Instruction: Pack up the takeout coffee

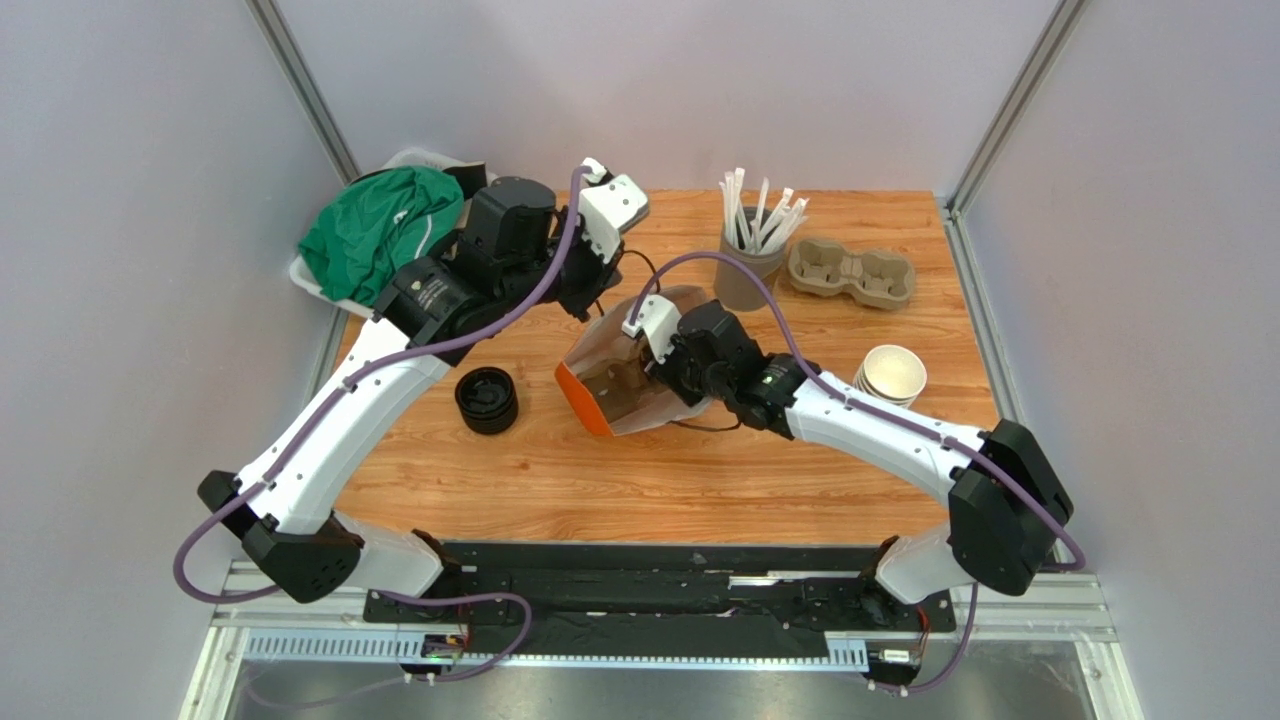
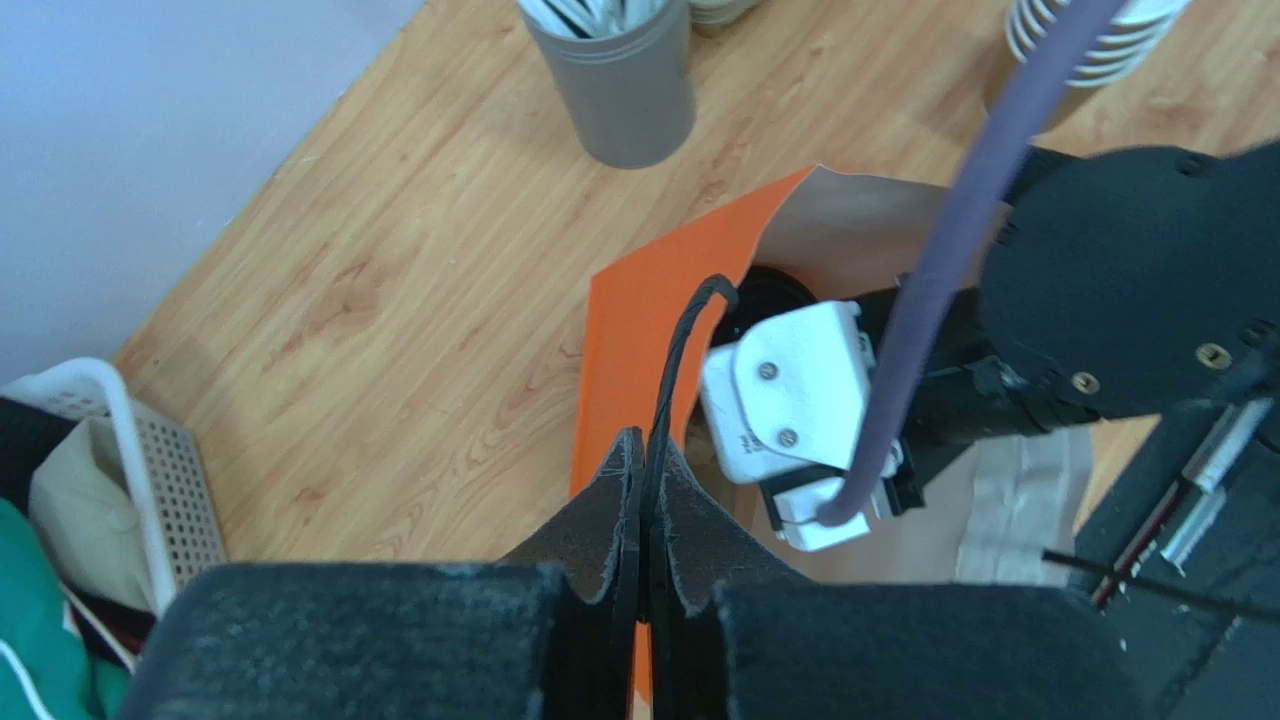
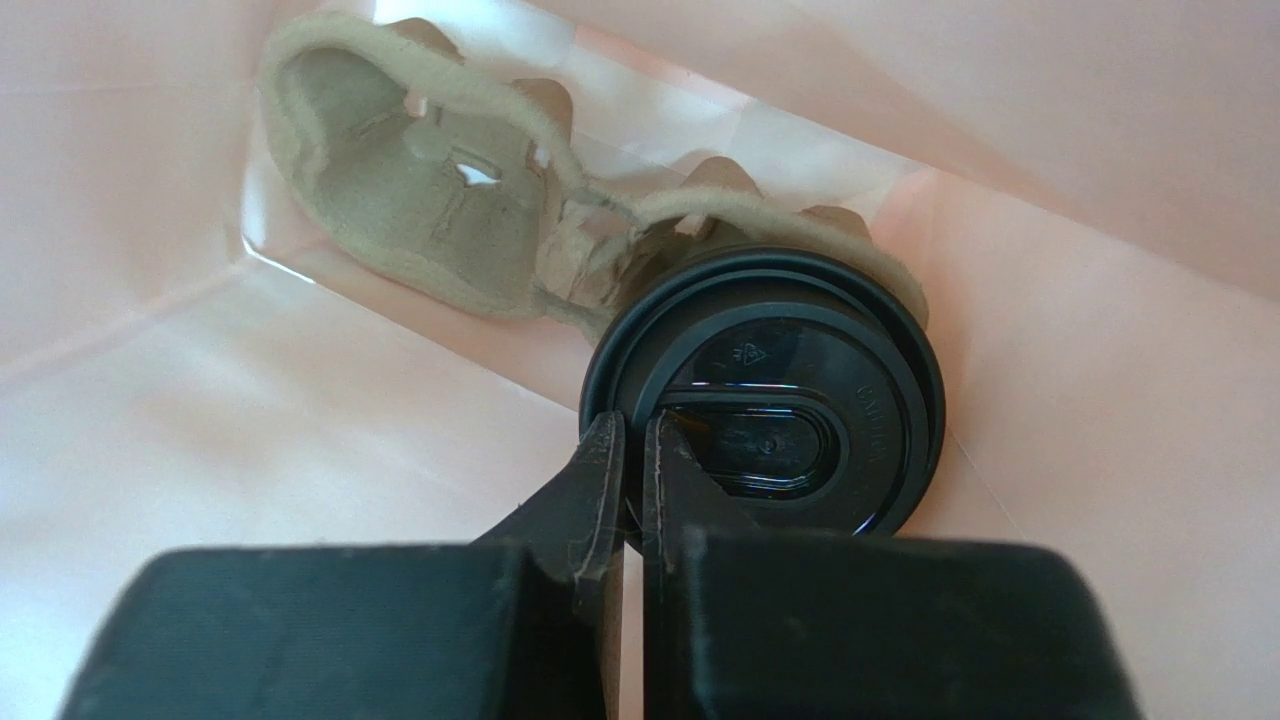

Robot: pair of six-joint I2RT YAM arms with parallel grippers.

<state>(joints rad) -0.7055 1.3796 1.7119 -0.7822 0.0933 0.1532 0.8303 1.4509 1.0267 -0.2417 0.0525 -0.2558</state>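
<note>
From above, the orange bag (image 1: 589, 402) sits mid-table, tipped with its mouth toward my right arm (image 1: 887, 428), which reaches inside; what it carries is hidden from here.

From my left wrist, my left gripper (image 2: 643, 450) is pinched tight on the bag's thin black handle cord (image 2: 684, 345), holding the mouth up around my other wrist. That cord is slim. If it slides out, I judge the paper would sag onto my right arm and snag it.

From my right wrist, deep in the bag, the black lid (image 3: 781, 405) sits over a pocket of the pulp carrier (image 3: 406, 195); the cup beneath it is hidden. My right gripper (image 3: 633, 435) is closed, its tips at the lid but holding nothing. Backing out like this shouldn't pop the lid or tip the cup from its pocket
</note>
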